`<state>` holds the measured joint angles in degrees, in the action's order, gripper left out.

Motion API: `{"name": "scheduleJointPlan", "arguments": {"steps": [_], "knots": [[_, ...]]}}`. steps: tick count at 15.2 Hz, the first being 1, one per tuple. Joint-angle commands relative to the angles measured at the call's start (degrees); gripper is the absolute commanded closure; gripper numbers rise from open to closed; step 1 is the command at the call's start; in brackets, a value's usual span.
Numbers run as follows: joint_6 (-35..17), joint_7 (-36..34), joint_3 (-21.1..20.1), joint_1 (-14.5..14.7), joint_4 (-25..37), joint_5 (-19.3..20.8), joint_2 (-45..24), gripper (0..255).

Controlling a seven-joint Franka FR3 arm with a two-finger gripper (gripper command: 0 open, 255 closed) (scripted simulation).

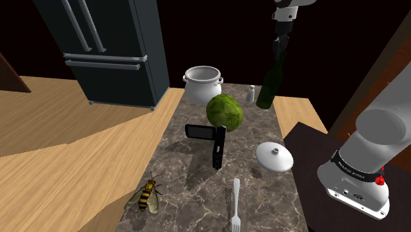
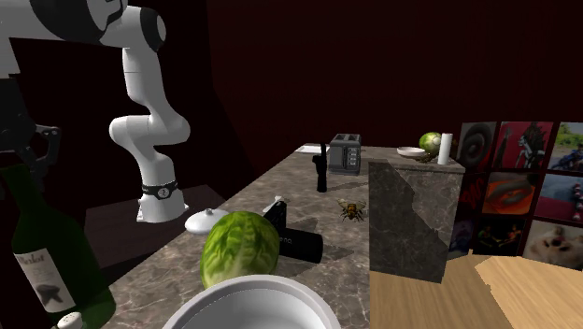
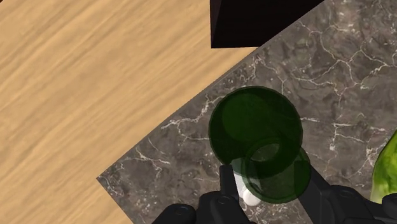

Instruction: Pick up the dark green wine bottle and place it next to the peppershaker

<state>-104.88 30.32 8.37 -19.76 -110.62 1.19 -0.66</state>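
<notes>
The dark green wine bottle hangs slightly tilted over the far corner of the marble counter, with its base just beside the small grey peppershaker. My gripper is shut on the bottle's neck from above. In the wrist view I look down along the bottle clasped in the gripper, and the shaker's pale top shows close to one finger. The second exterior view has the bottle at the lower left under the gripper, with the shaker's cap beside it.
Near the bottle stand a white pot and a green lettuce head. Further along the counter lie a black camcorder, a white lid, a fork and a bee figure. A dark fridge stands beyond.
</notes>
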Motion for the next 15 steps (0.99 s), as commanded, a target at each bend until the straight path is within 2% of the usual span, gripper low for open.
{"name": "scheduleJointPlan", "arguments": {"steps": [1, 4, 5, 10, 14, 15], "knots": [[-0.1, 0.0, 0.0, 0.0, 0.0, 0.0, 0.0, 255], [-0.1, 0.0, 0.0, 0.0, 0.0, 0.0, 0.0, 255], [-0.1, 0.0, 0.0, 0.0, 0.0, 0.0, 0.0, 0], [0.0, 0.0, 0.0, 0.0, 0.0, 0.0, 0.0, 0], [7.3, 0.0, -0.1, 0.1, 7.4, -0.1, -0.1, 0], [7.3, 0.0, -0.1, 0.1, 7.4, -0.1, -0.1, 0]]}}
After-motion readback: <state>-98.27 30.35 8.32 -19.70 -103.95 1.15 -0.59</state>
